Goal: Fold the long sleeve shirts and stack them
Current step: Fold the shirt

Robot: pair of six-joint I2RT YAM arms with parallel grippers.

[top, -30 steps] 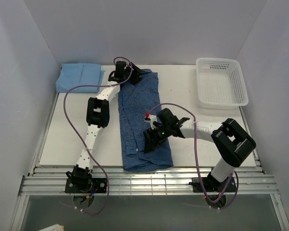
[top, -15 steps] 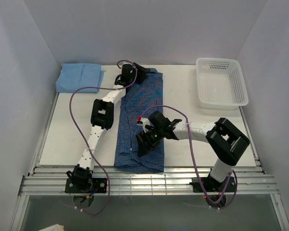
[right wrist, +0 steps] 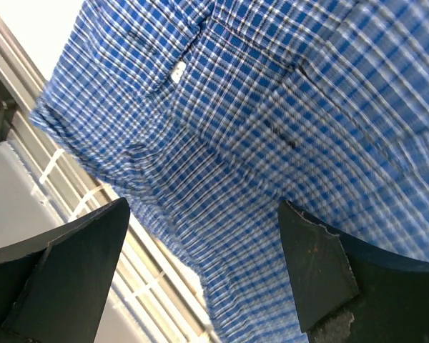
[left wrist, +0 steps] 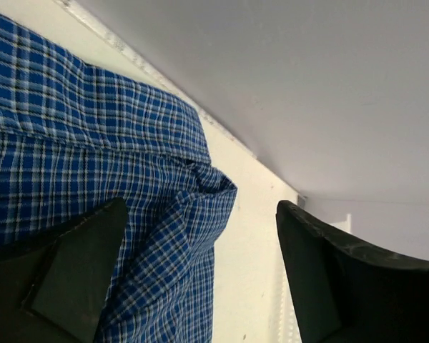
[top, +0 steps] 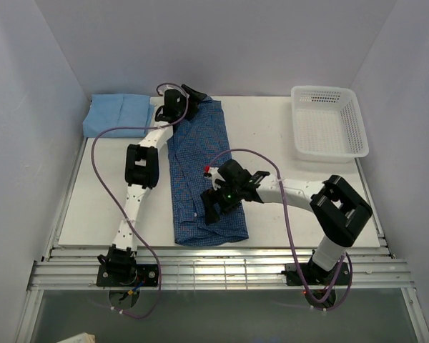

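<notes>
The dark blue check shirt (top: 200,171) lies as a long narrow strip down the middle of the table, its collar end at the back. It also shows in the left wrist view (left wrist: 93,136) and the right wrist view (right wrist: 272,107). The plain light blue shirt (top: 118,114) lies folded at the back left corner. My left gripper (top: 191,93) is open at the check shirt's far end, one finger over the cloth (left wrist: 200,207). My right gripper (top: 209,209) is open low over the shirt's near part (right wrist: 204,207), holding nothing.
A white mesh basket (top: 327,91) stands at the back right. The white table (top: 286,150) ends at a slatted metal edge (top: 222,261) in front. Purple cables loop from both arms. Grey walls close in on three sides.
Both grippers have moved left, and the check shirt has shifted left with them. It now lies nearer the left arm.
</notes>
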